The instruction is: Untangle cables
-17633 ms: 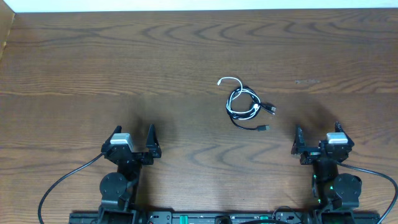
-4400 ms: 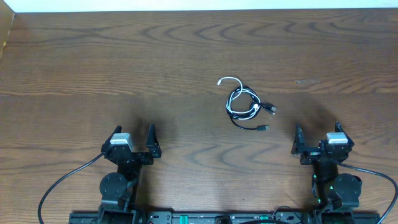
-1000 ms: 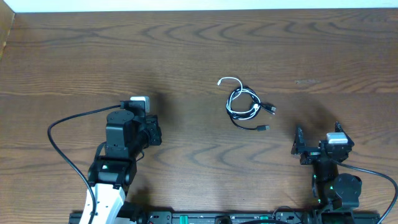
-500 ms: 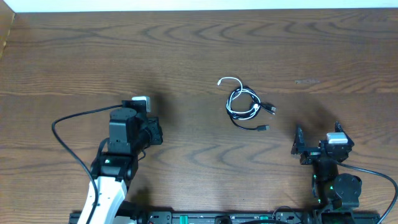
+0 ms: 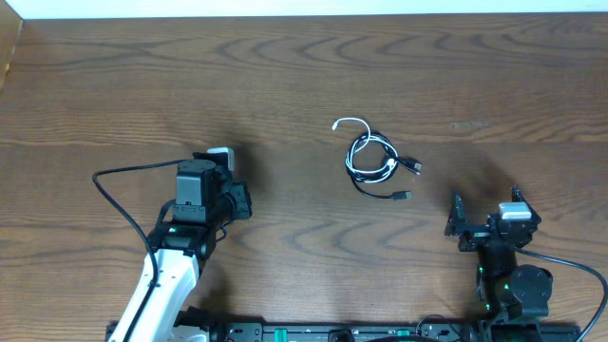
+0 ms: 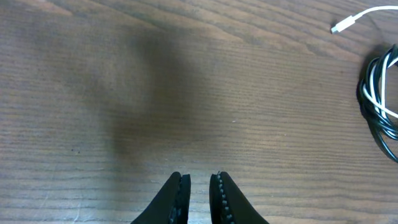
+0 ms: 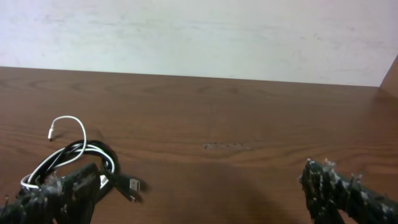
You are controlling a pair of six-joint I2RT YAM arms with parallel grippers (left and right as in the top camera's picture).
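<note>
Your left hand (image 6: 199, 180), fingers barely parted and empty, has the cables (image 5: 372, 157) coiled on the worktop (image 5: 285, 76) ahead and off to its right, well apart. Your right hand (image 5: 486, 211) gapes wide, nearer their loose black plug (image 5: 403, 195).
</note>
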